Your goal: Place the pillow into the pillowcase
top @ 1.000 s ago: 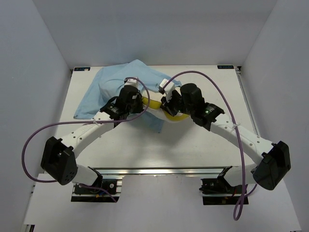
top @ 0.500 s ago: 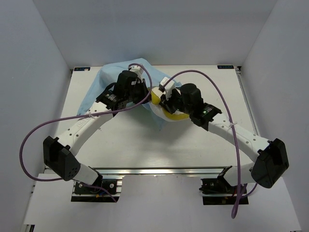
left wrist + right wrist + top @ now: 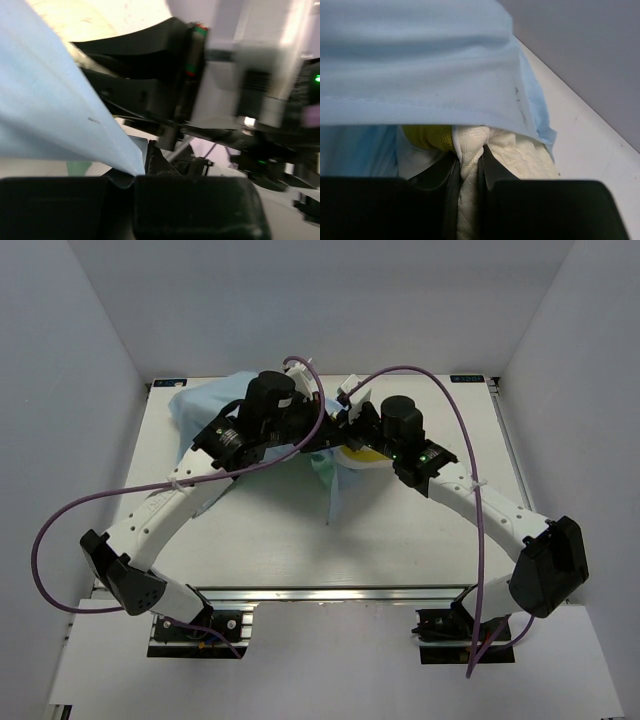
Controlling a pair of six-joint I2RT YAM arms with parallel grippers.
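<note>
We have the right gripper (image 3: 468,172) clamped on a pinched ridge of the cream-white pillow (image 3: 517,150), its jaws only a narrow slit apart. The left gripper (image 3: 134,176) is closed on a hem of the light blue pillowcase (image 3: 50,110), holding it up over the pillow's end. Both meet near the middle of the table's (image 3: 420,530) far edge, and most of the pillowcase lies toward the far left corner. In our judgement, the 2 wrists are crowded enough to collide. The thin hem could slip free, or the foam could snag and drag the case along.
</note>
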